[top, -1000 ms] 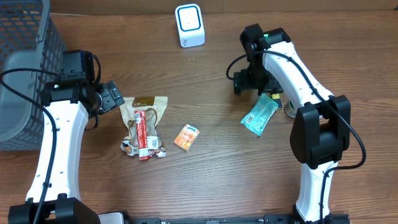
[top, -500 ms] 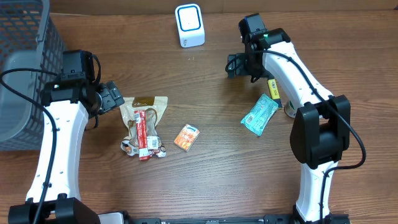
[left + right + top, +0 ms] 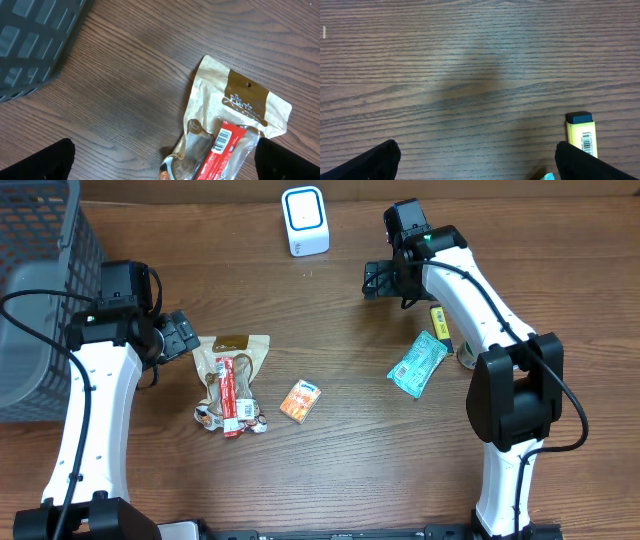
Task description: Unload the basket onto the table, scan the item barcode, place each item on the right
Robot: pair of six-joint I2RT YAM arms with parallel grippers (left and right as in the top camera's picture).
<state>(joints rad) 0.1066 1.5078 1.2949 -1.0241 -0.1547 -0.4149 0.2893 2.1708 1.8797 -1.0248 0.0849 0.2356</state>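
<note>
A white scanner with a blue face point(image 3: 305, 220) stands at the table's back edge. The items lie loose: a tan pouch point(image 3: 240, 350) with a red barcoded packet point(image 3: 222, 150) on it, a small orange box point(image 3: 300, 400), a teal packet point(image 3: 418, 364) and a yellow barcoded stick point(image 3: 581, 134). My left gripper point(image 3: 185, 335) hovers open just left of the pouch, and in the left wrist view the gripper point(image 3: 165, 165) spans the pouch's lower end. My right gripper point(image 3: 375, 280) hangs open over bare wood, back and left of the yellow stick point(image 3: 440, 326). Neither holds anything.
A grey mesh basket point(image 3: 40, 280) fills the far left corner, its wall point(image 3: 35, 35) close to my left gripper. A round object point(image 3: 466, 357) sits partly hidden beside the right arm.
My right gripper has moved back and left, away from the teal packet, and now points nearly straight down over bare table. The left arm and all items have stayed put.
</note>
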